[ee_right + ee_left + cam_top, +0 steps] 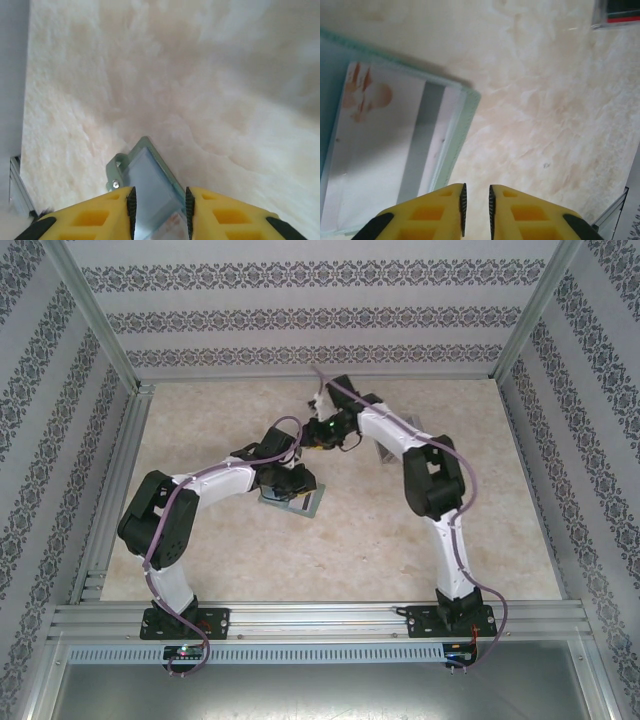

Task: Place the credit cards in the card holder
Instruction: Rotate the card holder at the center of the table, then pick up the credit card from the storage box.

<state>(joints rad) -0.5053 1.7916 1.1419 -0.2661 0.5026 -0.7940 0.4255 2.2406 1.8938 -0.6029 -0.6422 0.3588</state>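
Card holder (150, 186) between the right fingers (100, 216) — whether they grip it, I cannot tell.
Left fingers (436, 216) slightly apart, empty; a pale card (375, 150) lies on the open holder — partly cut off.

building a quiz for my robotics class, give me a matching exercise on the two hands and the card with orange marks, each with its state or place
Column one:
1. left hand
2. right hand
3. card with orange marks

Column two:
a. has a flap of the green card holder between its fingers
b. lies inside the opened card holder
c. narrow gap between its fingers, nothing in it

Pairs: 1-c, 2-a, 3-b
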